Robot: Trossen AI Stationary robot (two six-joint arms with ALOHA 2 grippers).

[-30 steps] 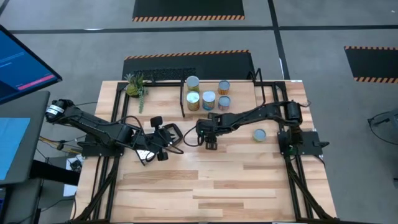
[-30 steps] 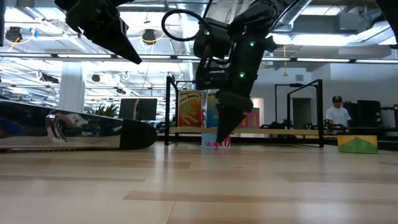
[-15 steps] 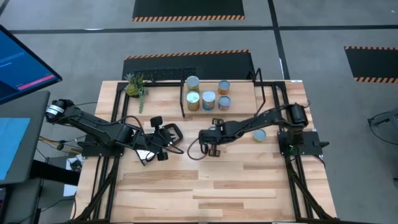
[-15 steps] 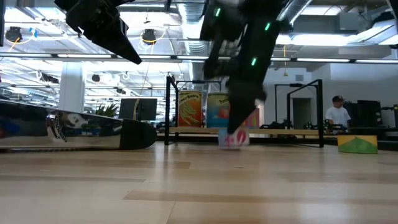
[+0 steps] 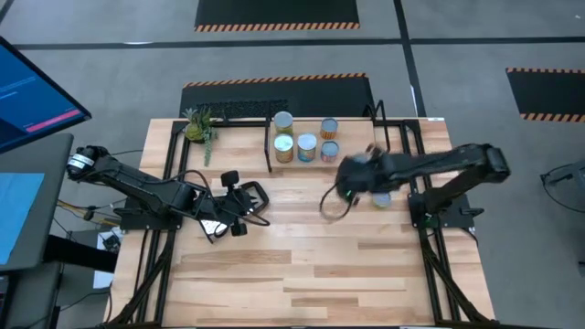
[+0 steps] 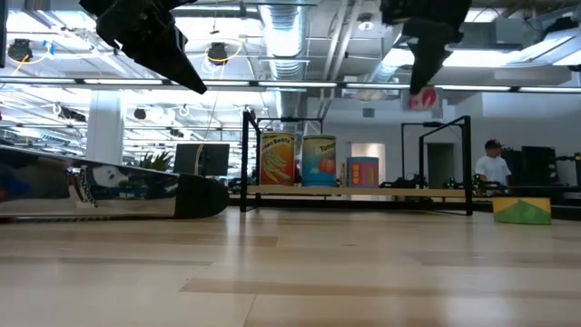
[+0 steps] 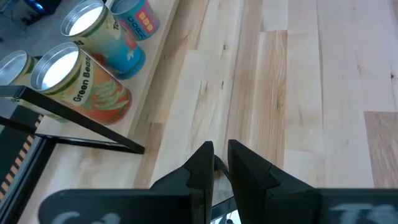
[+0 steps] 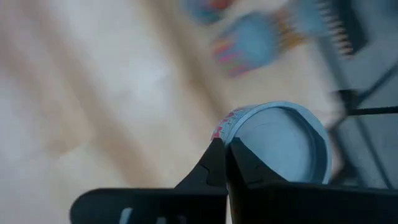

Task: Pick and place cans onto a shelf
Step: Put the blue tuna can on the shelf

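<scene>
**Status: right arm carrying one can above the surface; left arm idle**

**Right arm.** The right gripper [image 6: 425,54] is raised well above the surface [image 5: 302,265], toward its right side. In the right wrist view its fingers [image 8: 219,163] are drawn almost together and pinch the rim of the held can [image 8: 280,142], which has a pale blue round top and a pink-red side label. In the low view the held can hangs just under the fingertips, clear of the surface and higher than the shelf [image 6: 399,191]. In the high view this arm is motion-blurred and the held can cannot be made out.

**Left arm.** The left gripper [image 5: 249,196] waits over the left half of the surface. Its fingers [image 7: 202,163] are nearly closed, with only a narrow slit between them, and grip nothing.

**Shelf.** The shelf stands at the far edge of the surface. Five shelved cans [image 5: 306,144] stand upright on its left and middle parts; its right end is bare board.

**Other can.** One loose can [image 5: 381,198] stands on the surface near the right arm's base, apart from the shelf.
</scene>
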